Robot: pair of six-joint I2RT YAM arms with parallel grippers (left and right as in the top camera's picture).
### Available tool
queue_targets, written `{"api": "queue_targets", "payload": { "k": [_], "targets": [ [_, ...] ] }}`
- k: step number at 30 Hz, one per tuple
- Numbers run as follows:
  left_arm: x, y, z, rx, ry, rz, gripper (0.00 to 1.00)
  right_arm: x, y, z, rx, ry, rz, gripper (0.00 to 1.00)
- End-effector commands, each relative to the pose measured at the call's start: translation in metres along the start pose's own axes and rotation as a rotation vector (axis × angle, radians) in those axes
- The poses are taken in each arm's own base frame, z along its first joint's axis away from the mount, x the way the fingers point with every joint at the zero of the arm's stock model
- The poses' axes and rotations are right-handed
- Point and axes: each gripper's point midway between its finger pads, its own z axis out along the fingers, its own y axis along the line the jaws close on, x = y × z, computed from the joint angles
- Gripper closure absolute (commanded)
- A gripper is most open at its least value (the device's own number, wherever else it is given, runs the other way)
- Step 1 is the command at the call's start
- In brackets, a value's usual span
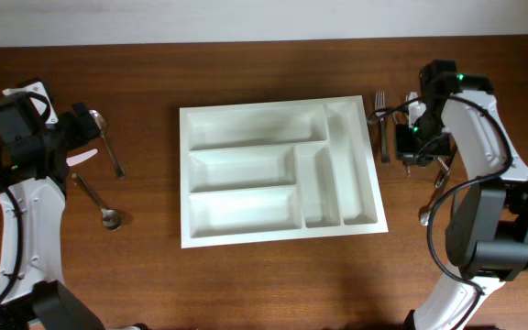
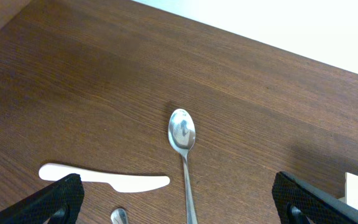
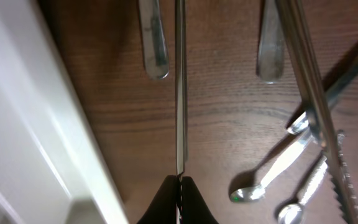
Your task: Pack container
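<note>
container (image 1: pixel 246 147): big white tray in the middle of the tabletop (image 1: pixel 154 275), and every slot looks empty
container axis: the long side runs left to right, turned just a touch. The three wide slots follow that line, and the two narrow ones at its right end run crosswise
right hand (image 3: pixel 179 182): just right of the container, pinched shut on a thin metal utensil (image 3: pixel 179 93) seen edge-on. Can't tell what kind
step: looks like the first pick to me, nothing's packed yet
next move: I'd guess lift, carry it over the container's right wall, and line it up with a slot before letting go
left hand (image 2: pixel 182 205): well left of the container, spread wide and holding nothing, hanging over a spoon (image 2: pixel 182 134) and a white plastic knife (image 2: pixel 104 179)
</note>
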Motion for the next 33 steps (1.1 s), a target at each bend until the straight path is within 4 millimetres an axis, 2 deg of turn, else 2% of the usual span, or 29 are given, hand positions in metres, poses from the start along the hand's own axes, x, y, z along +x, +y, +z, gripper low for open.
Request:
{"api": "queue_targets", "payload": {
  "k": [1, 7, 12, 26, 33],
  "targets": [
    [-0.008, 0.004, -0.001, -0.014, -0.017, -0.002, 0.01, 0.007, -0.003, 0.011, 0.013, 0.000, 0.039, 0.96],
    [-0.008, 0.004, -0.001, -0.014, -0.017, -0.002, 0.01, 0.015, -0.004, 0.038, 0.013, 0.006, 0.043, 0.96],
    [-0.008, 0.004, -0.001, -0.014, -0.017, -0.002, 0.01, 0.016, -0.003, 0.049, 0.009, -0.002, 0.057, 0.96],
    [-0.008, 0.004, -0.001, -0.014, -0.017, -0.002, 0.01, -0.010, -0.003, 0.049, 0.007, -0.110, 0.055, 0.96],
    [-0.008, 0.004, -0.001, -0.014, -0.017, -0.002, 0.01, -0.010, -0.004, 0.055, 0.009, -0.097, 0.055, 0.96]
  ]
}}
